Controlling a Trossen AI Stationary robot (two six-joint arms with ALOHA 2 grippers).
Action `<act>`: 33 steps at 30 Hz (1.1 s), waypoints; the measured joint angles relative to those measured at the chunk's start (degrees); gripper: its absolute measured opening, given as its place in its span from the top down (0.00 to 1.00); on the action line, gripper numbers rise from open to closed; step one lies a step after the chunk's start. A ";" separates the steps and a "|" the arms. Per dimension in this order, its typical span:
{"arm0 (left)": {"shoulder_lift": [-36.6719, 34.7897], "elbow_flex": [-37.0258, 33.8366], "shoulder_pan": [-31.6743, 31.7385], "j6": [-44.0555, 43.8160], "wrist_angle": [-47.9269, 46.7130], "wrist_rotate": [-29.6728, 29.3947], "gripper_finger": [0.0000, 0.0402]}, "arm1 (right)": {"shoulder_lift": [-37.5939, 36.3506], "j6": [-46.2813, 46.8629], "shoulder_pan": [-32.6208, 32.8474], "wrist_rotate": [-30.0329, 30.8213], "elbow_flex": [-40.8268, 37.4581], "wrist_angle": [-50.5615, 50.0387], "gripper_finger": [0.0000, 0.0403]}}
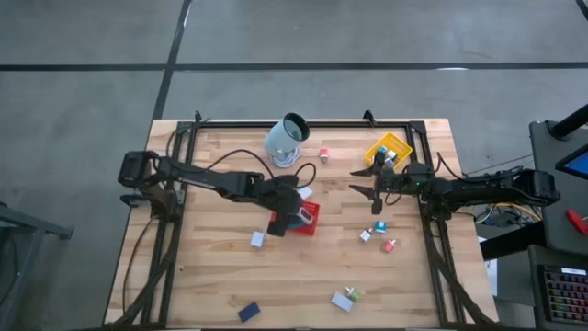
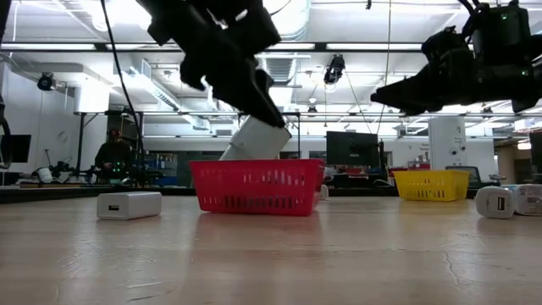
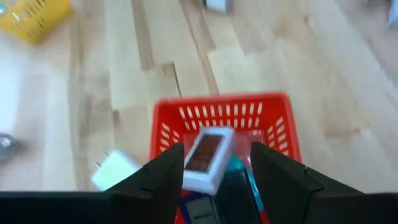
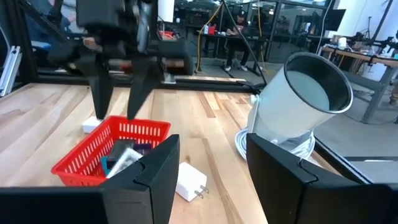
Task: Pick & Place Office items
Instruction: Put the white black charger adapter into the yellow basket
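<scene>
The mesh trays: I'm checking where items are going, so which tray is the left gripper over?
The red tray near the table's middle; the left gripper is open above it. The yellow tray sits at the far edge, near the right gripper.

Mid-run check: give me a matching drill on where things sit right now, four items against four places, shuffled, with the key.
Things:
1. red tray
2. yellow tray
3. dark blue block
4. pale lamp

Places:
a. near the table edge at the bottom of the high view, left of centre
b. middle of the table's top edge in the high view
c. directly under the open left end effector
d. upper right of the table, beside the open right end effector

Pairs: 1-c, 2-d, 3-a, 4-b
</scene>
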 joint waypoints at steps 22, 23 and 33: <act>-1.99 -0.82 -0.29 2.93 8.71 -2.36 0.54 | 0.00 4.40 0.01 0.90 -0.02 -6.95 0.56; -2.06 -0.90 -0.29 3.03 9.34 -2.86 0.54 | 0.00 4.84 0.01 1.51 -0.02 -7.11 0.56; -7.29 -8.52 -0.46 4.25 23.33 -3.88 0.54 | 0.00 6.77 0.88 1.96 2.50 -20.39 0.56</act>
